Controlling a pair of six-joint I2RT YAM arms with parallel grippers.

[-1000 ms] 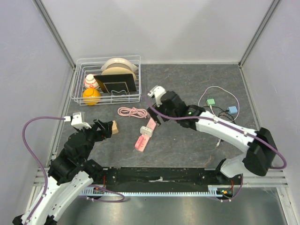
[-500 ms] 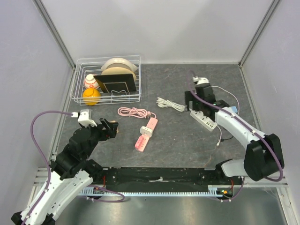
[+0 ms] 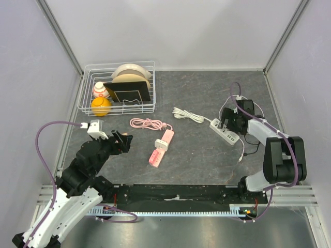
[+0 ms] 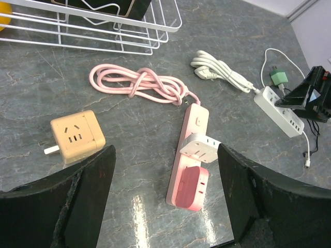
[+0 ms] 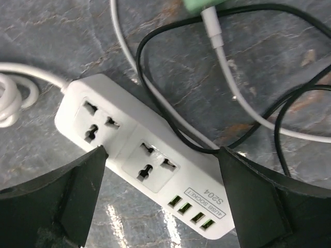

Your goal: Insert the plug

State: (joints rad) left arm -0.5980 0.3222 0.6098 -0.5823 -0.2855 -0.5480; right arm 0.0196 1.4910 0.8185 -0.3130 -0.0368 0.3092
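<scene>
A pink power strip (image 3: pixel 161 147) lies mid-table; the left wrist view (image 4: pixel 192 121) shows a white adapter (image 4: pixel 200 146) and a pink plug (image 4: pixel 189 187) seated in it. A tan cube plug (image 4: pixel 76 135) lies left of it on the table. My left gripper (image 3: pixel 123 139) is open and empty, hovering between cube and strip (image 4: pixel 166 150). A white power strip (image 3: pixel 223 132) lies at the right. My right gripper (image 3: pixel 228 124) is open and empty just above it, its fingers on either side of the strip's second socket (image 5: pixel 152 165). A black wire crosses the strip.
A wire basket (image 3: pixel 119 64) with bowls, a black plate and an orange cup stands back left. A coiled pink cable (image 3: pixel 146 123) and a coiled white cord (image 3: pixel 187 114) lie mid-table. A green charger (image 4: pixel 280 77) and tangled wires lie beside the white strip.
My right arm has swung from the middle, near the pink strip, to the right and now hovers over the white strip. My left gripper has shifted slightly to the right.
</scene>
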